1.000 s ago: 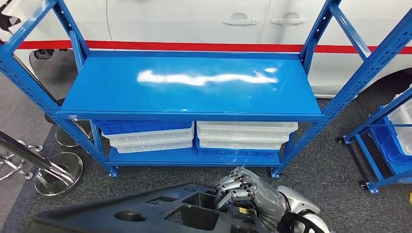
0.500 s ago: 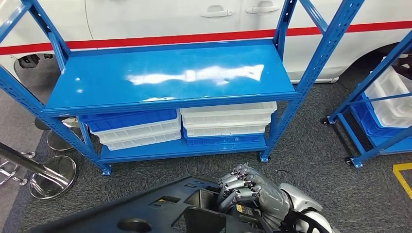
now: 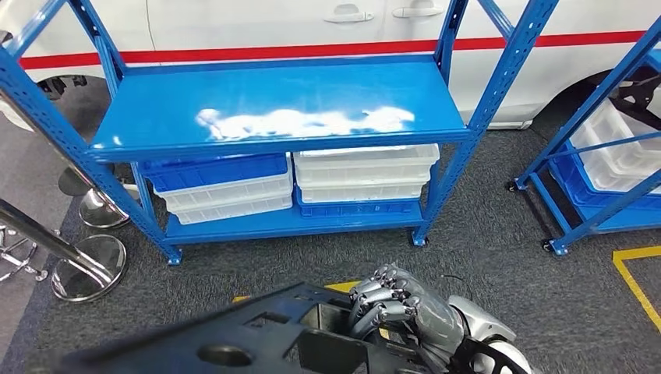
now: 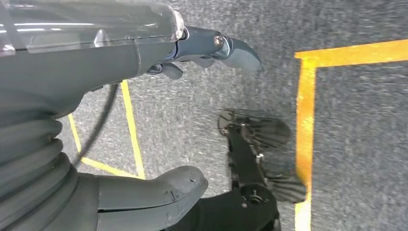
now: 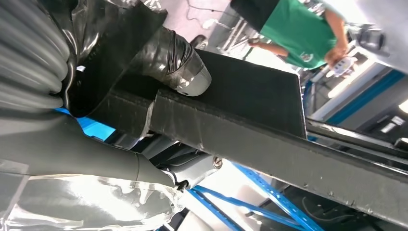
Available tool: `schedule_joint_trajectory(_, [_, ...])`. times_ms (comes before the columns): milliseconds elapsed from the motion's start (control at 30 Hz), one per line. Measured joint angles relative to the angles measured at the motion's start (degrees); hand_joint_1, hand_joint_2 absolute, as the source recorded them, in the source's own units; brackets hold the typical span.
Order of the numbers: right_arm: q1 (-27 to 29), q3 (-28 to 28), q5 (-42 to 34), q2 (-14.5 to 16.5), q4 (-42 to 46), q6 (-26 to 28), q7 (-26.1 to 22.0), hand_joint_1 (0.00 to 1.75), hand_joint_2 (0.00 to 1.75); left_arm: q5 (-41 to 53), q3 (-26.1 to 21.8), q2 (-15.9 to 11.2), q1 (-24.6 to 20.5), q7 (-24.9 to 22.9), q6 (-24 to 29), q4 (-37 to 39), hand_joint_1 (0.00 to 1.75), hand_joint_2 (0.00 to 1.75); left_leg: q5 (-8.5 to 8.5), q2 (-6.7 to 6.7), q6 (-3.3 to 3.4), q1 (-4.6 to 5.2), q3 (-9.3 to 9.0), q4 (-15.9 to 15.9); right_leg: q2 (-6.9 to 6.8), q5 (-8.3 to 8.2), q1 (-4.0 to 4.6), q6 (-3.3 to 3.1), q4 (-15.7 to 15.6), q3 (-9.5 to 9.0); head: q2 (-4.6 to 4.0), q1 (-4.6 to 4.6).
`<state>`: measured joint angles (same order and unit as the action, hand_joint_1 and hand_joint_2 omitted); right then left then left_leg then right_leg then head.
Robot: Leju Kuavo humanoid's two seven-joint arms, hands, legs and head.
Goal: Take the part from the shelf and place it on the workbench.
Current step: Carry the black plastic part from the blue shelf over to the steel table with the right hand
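Part (image 3: pixel 257 343) before shelf (image 3: pixel 281 109); bins (image 3: pixel 366 175) beneath.

floor: grey carpet (image 3: pixel 499 226), yellow tape (image 3: pixel 635 273) | blue shelving rack (image 3: pixel 273 109) | white car (image 3: pixel 257 23) behind

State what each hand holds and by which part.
The right hand grips the large black part by its right end, fingers hooked over the edge. The left hand holds nothing.

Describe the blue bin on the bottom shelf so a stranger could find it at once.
Start at the blue shelf rack in front of the white car. On its lowest level, under the bare top shelf, sit two stacks of trays. The blue bin tops the left stack, the only blue tray resting on white ones.
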<state>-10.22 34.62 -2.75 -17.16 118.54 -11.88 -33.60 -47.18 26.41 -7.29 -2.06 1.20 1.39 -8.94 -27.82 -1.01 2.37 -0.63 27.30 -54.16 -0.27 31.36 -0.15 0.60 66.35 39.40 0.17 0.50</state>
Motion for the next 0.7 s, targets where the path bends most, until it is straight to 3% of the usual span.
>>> schedule_joint_trajectory(33, [0.2,0.0,0.3,-0.1,0.0,0.2,0.2,1.75,1.75,-0.1,0.0,0.0,0.0,0.0,0.0,0.0,0.0,1.75,0.65,-0.07,0.0,0.0,0.97,-0.2,0.02,1.92,-0.21,0.26,3.8,0.76,0.0,0.01])
schedule_joint_trajectory(67, [0.3,0.0,0.5,-0.1,0.0,0.3,0.2,1.75,1.75,-0.1,0.0,0.0,0.0,0.0,0.0,0.0,0.0,1.75,1.26,-0.1,-0.08,-0.01,2.01,-0.6,0.02,2.39,-0.43,0.5,6.7,1.04,0.0,0.01])
schedule_joint_trajectory(100, [0.5,0.0,0.6,-0.2,-0.1,0.3,0.1,1.75,1.75,-0.1,0.0,0.1,0.0,0.0,0.0,0.0,0.0,1.75,1.8,-0.12,-0.22,-0.04,3.1,-0.9,0.02,1.45,-0.65,0.7,8.1,0.57,0.0,0.01])
schedule_joint_trajectory(133, [0.6,0.0,0.6,-0.3,-0.1,0.2,-0.2,1.75,1.75,-0.1,0.0,0.1,0.0,0.0,0.0,0.0,0.0,1.75,2.26,-0.13,-0.42,-0.09,4.14,-1.4,0.01,-0.37,-0.87,0.83,7.4,-0.9,0.0,0.01])
schedule_joint_trajectory(167, [0.6,0.0,0.6,-0.4,-0.1,0.0,-0.6,1.75,1.75,-0.1,0.0,0.1,0.0,0.0,0.0,0.0,0.0,1.75,2.66,-0.13,-0.65,-0.16,4.99,-1.7,0.01,-2.1,-1.03,0.87,4.8,-3.37,0.01,0.01])
schedule_joint_trajectory(200, [0.7,0.0,0.7,-0.4,-0.1,0.0,-0.9,1.75,1.75,-0.2,0.0,0.2,0.0,0.0,0.0,0.0,0.0,1.75,3.04,-0.12,-0.93,-0.19,5.62,-2.0,0.04,-2.82,-1.08,0.8,0.6,-6.62,0.01,0.01])
schedule_joint_trajectory(267, [0.6,0.0,1.1,-0.4,-0.1,-0.1,-1.3,1.75,1.75,-0.3,0.0,0.2,0.0,0.0,0.0,0.0,0.0,1.75,3.89,-0.07,-1.67,-0.27,6.21,-2.2,0.11,-1.97,-0.79,0.36,-7.6,-12.13,0.01,0.01])
schedule_joint_trajectory(300, [0.6,0.0,1.3,-0.4,-0.1,0.0,-1.4,1.75,1.75,-0.3,0.1,0.2,0.0,0.0,0.0,0.0,0.0,1.75,4.39,-0.06,-2.08,-0.33,6.35,-2.1,0.15,-1.29,-0.56,0.07,-9.9,-13.41,0.0,0.02])
schedule_joint_trajectory(367, [0.6,0.0,1.6,-0.4,0.0,0.2,-1.5,1.75,1.75,-0.3,0.1,0.2,0.0,0.0,0.1,0.0,0.0,1.75,5.1,0.03,-2.91,-0.43,6.72,-1.9,0.1,-1.66,-0.43,-0.73,-11.1,-13.18,0.0,0.02])
schedule_joint_trajectory(400, [0.6,0.0,1.6,-0.4,0.0,0.3,-1.5,1.75,1.75,-0.4,0.1,0.2,0.0,-0.1,0.1,0.0,0.0,1.75,4.39,0.14,-3.22,-0.49,7.13,-2.3,0.0,-2.23,-0.48,-1.26,-11.2,-12.68,0.0,0.03])
schedule_joint_trajectory(433, [0.5,0.0,1.7,-0.4,0.0,0.4,-1.5,1.75,1.75,-0.4,0.1,0.2,0.1,-0.1,0.1,0.0,0.0,1.75,2.65,0.27,-3.44,-0.52,7.82,-3.6,-0.09,-2.82,-0.56,-1.83,-11.3,-12.05,0.0,0.03])
schedule_joint_trajectory(467, [0.5,0.0,1.7,-0.4,0.0,0.5,-1.5,1.75,1.75,-0.4,0.2,0.2,0.1,-0.1,0.1,0.1,0.0,1.75,-0.12,0.38,-3.56,-0.59,8.83,-6.1,-0.18,-3.42,-0.6,-2.29,-11.3,-11.28,0.0,0.03])
schedule_joint_trajectory(533, [0.5,0.0,2.0,-0.4,0.0,0.6,-1.5,1.75,1.75,-0.5,0.4,0.2,0.1,-0.1,0.2,0.1,0.0,1.75,-5.29,0.5,-3.68,-0.59,11.28,-13.9,-0.2,-4.49,-0.31,-2.76,-11.0,-9.45,0.0,0.03])
schedule_joint_trajectory(567, [0.5,0.0,2.3,-0.4,0.0,0.7,-1.4,1.75,1.75,-0.6,0.4,0.2,0.1,-0.2,0.3,0.1,0.0,1.75,-6.04,0.53,-3.71,-0.58,12.11,-17.6,-0.19,-5.06,-0.16,-2.82,-10.8,-8.47,0.0,0.03])
schedule_joint_trajectory(600, [0.5,0.0,2.6,-0.4,0.0,0.7,-1.4,1.75,1.75,-0.7,0.5,0.2,0.1,-0.4,0.4,0.1,0.0,1.75,-5.2,0.56,-3.67,-0.58,12.29,-19.8,-0.02,-5.59,-0.03,-2.78,-10.5,-7.51,0.0,0.03])
schedule_joint_trajectory(633, [0.4,0.0,2.9,-0.5,0.0,0.7,-1.4,1.75,1.75,-0.9,0.5,0.1,0.1,-0.6,0.6,0.1,0.0,1.75,-3.28,0.65,-3.5,-0.57,11.44,-20.1,0.2,-6.08,0.07,-2.67,-10.2,-6.61,0.0,0.03])
schedule_joint_trajectory(700, [0.1,0.0,3.1,-0.6,0.0,0.7,-1.3,1.75,1.75,-1.1,0.5,0.0,0.1,-0.9,1.1,0.1,0.0,1.75,-0.26,1.85,-2.73,-0.46,6.63,-14.4,0.87,-6.93,0.19,-2.34,-9.6,-5.14,0.0,0.03])
